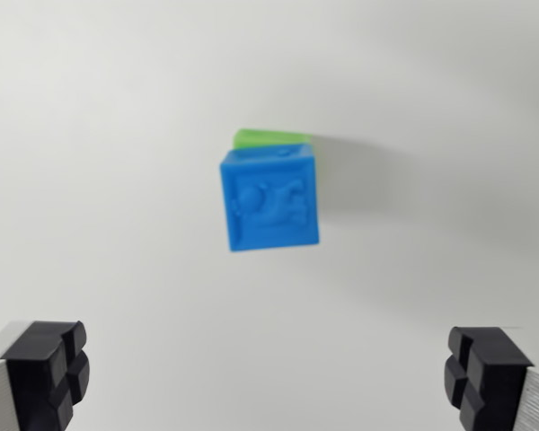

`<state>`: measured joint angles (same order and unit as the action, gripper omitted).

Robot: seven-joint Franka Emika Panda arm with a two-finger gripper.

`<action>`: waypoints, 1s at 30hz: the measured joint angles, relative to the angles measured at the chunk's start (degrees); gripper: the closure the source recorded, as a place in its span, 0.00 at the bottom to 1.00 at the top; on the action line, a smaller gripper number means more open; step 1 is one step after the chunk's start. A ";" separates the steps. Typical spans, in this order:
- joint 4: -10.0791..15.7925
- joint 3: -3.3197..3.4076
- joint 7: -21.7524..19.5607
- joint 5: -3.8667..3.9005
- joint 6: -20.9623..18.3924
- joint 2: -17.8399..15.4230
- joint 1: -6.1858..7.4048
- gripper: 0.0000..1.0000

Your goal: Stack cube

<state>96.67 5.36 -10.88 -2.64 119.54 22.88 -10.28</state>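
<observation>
The white bench point(108, 135) fills the whole frame. A little above the middle of the frame stands the blue cube point(270, 199), its top face with a raised relief turned to my camera. It sits on a green cube point(262, 137), of which I see only a thin strip at the upper edge of the blue one. A soft shadow falls to the right of the stack. My gripper point(268, 373) is wide and holds nothing: one black pad point(49, 370) is in the lower left corner, the other in the lower right, both well apart from the cubes.
</observation>
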 joint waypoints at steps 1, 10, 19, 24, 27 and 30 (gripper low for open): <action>-0.16 0.00 -0.01 0.01 -0.28 -0.13 0.00 0.00; -2.92 0.06 -0.13 0.22 -4.67 -1.78 0.00 0.00; -5.93 0.12 -0.21 0.33 -8.69 -2.80 0.00 0.00; -7.31 0.15 -0.23 0.35 -10.40 -3.19 0.00 0.00; -7.99 0.16 -0.24 0.36 -11.21 -3.30 0.00 0.00; -8.59 0.18 -0.25 0.38 -11.89 -3.37 0.00 0.00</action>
<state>88.08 5.54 -11.13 -2.26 107.65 19.51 -10.29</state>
